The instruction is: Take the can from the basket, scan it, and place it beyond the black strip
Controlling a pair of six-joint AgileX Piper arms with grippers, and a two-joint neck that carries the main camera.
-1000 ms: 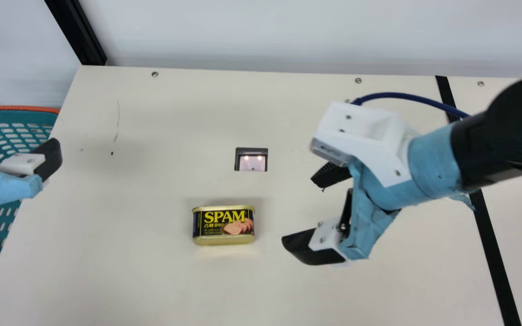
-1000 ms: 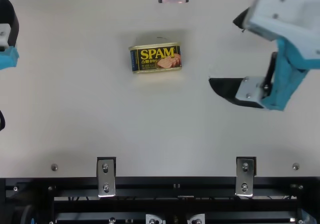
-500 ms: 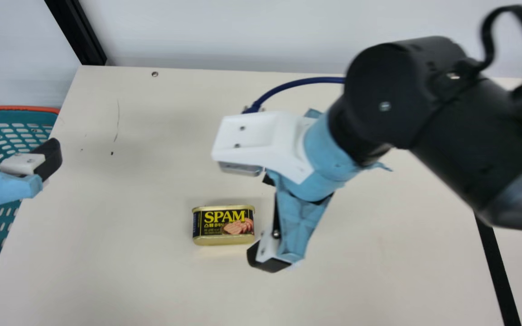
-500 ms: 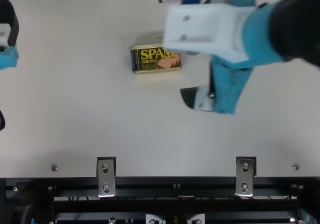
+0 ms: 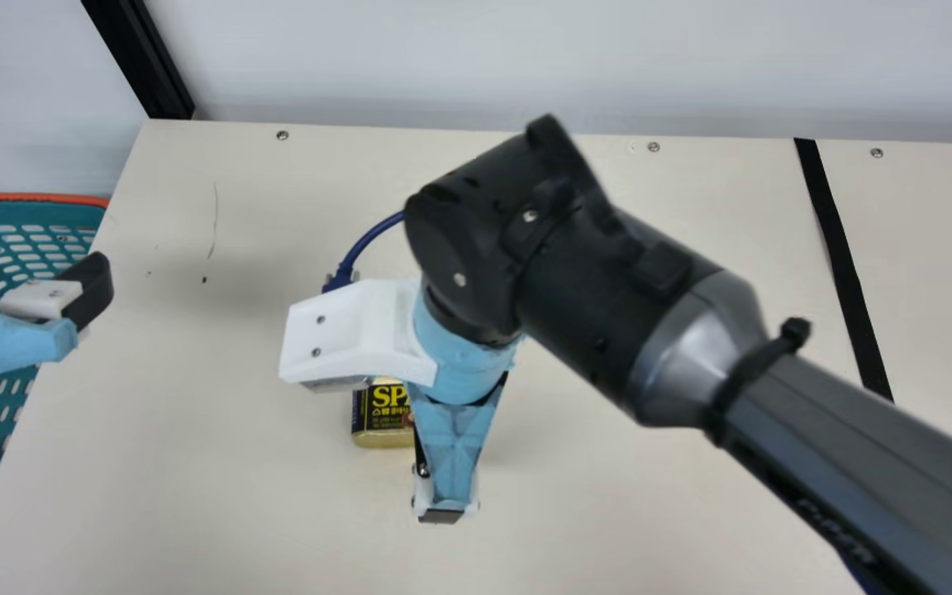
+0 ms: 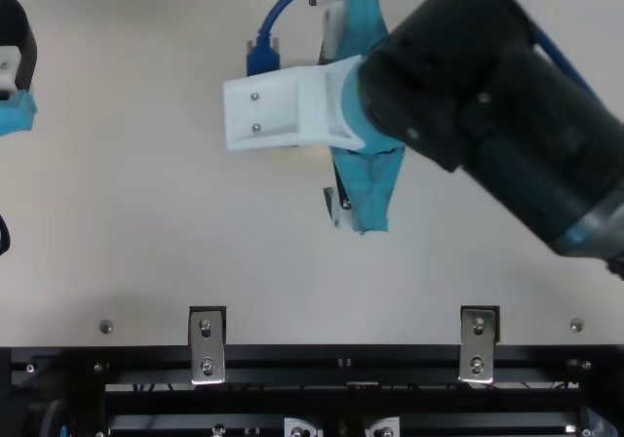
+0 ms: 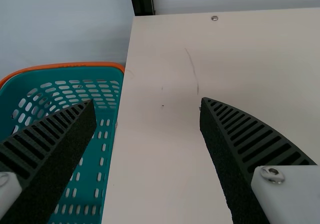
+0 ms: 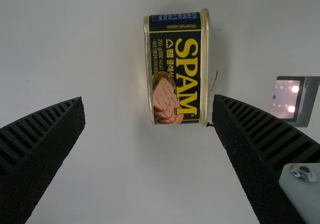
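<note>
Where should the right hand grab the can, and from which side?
From above, I'd close the right hand at mid-length, on the can's two rims. It lies label up, narrower rim to rim than lengthwise, with rims facing the open fingers.

1 can (image 8: 179, 69) | 1 bskt (image 7: 95, 164) | 1 scnr (image 8: 295, 101) | 1 blk strip (image 5: 842, 260) | 2 grprs (image 5: 36, 266)

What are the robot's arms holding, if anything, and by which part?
Nothing is held: the left gripper and right gripper both have open jaws, and the can sits on the table.
</note>
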